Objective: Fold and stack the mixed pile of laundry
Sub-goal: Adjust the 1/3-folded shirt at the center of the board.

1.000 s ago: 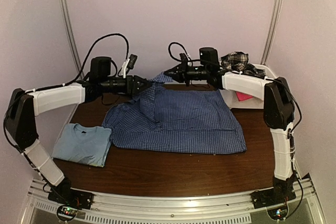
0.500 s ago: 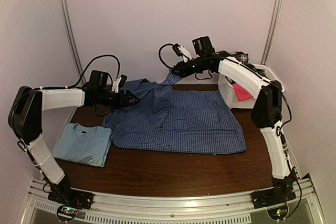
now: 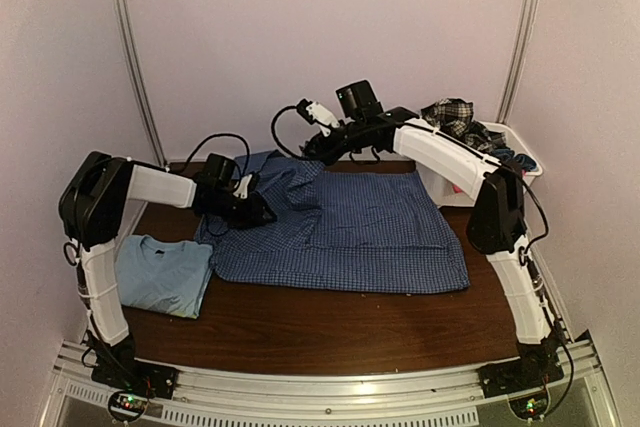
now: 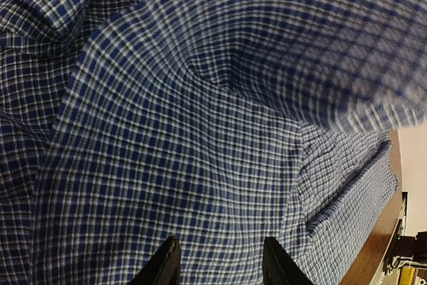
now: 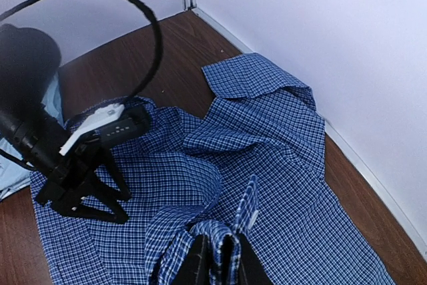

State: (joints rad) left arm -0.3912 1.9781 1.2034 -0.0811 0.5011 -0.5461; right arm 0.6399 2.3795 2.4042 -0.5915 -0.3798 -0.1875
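The blue checked shirt (image 3: 370,232) is lying spread across the middle of the brown table (image 3: 330,332), with its far left portion hanging raised off the surface. The right gripper (image 5: 219,258) is reaching across from the right side and pinching a bunched fold of that shirt between nearly closed fingers. The left gripper (image 4: 220,268) is sitting low on the shirt's left part, its fingers standing partly apart and gripping nothing, with cloth lying beneath them. A folded light blue T-shirt (image 3: 160,272) is lying at the table's left edge, just beside the shirt. A black-and-white plaid piece (image 3: 450,115) is lying atop the white basket (image 3: 515,139) at the far right.
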